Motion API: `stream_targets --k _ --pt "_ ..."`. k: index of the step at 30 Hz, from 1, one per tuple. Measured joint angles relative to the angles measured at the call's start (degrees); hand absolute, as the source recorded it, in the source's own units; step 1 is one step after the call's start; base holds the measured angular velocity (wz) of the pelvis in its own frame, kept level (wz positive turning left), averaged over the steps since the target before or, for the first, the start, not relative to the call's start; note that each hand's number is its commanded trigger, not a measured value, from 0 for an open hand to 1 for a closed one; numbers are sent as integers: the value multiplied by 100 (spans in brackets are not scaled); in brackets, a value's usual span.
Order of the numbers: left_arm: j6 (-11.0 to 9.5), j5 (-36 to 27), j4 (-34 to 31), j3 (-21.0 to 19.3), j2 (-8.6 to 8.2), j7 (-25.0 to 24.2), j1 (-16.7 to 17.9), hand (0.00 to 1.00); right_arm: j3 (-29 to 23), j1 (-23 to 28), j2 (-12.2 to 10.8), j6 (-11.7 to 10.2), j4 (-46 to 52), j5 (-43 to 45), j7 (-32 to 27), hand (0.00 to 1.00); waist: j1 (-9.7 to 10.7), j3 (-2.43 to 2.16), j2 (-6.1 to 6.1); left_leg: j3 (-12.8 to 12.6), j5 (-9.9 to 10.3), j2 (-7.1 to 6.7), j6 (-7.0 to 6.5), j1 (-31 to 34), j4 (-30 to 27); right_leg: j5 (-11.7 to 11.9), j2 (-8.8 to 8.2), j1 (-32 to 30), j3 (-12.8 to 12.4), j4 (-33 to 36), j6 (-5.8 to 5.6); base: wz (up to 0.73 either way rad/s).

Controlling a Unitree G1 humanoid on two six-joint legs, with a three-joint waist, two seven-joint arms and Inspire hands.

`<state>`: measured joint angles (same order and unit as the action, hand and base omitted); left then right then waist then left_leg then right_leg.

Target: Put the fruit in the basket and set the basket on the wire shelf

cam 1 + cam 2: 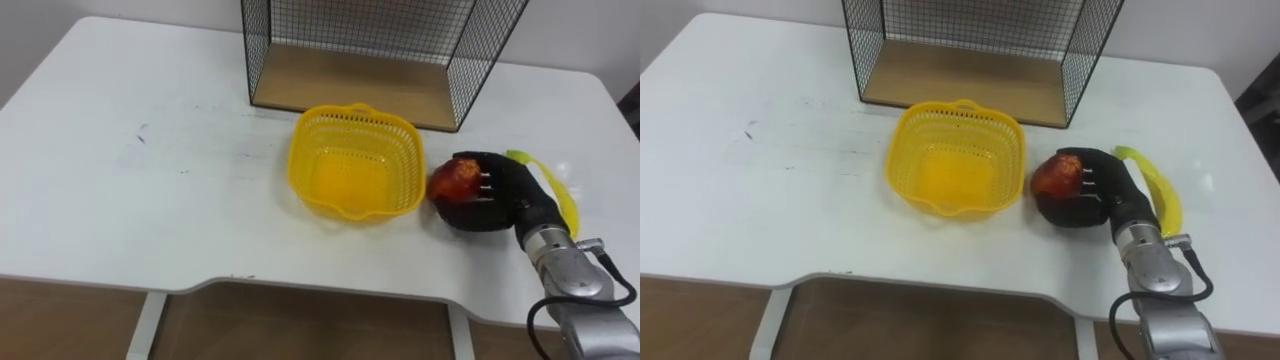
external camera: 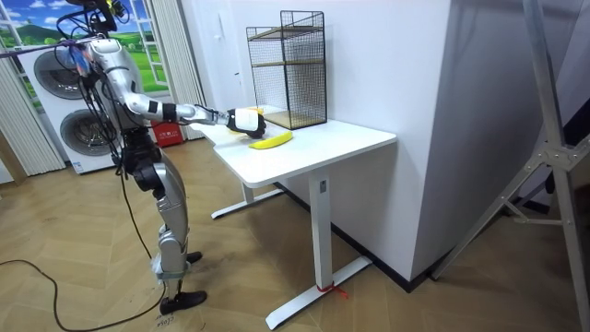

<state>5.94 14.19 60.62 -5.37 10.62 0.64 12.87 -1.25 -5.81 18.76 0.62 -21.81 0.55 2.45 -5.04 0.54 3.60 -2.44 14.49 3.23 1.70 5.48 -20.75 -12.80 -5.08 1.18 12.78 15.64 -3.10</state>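
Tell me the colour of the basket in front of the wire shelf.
The basket is plain yellow, with latticed walls; it shows best in the left eye view.

A white desk (image 2: 324, 144) stands on a wood floor (image 2: 83, 231) by a white wall (image 2: 387, 65), washing machines (image 2: 63, 83) below a window (image 2: 28, 32)

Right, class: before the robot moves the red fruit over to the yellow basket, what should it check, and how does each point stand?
1. Grip: right robot hand curled round the red fruit: ok.
2. Target: yellow basket upright, empty: ok.
3. Path: table between fruit and basket free: ok.
4. Fruit lifted off the table: cannot tell.
5. The banana in the basket: not ok, it lies beside the hand.
6. The wire shelf bottom board free: ok.
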Motion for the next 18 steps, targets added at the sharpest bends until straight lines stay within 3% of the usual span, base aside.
stream_targets --k 18 --pt "0 0 -38 29 1 212 -11 0 115 -10 0 -30 -9 -36 -107 100 11 -8 -45 -8 0 0 0 2 6 0 0 7 -9 -2 0 0"
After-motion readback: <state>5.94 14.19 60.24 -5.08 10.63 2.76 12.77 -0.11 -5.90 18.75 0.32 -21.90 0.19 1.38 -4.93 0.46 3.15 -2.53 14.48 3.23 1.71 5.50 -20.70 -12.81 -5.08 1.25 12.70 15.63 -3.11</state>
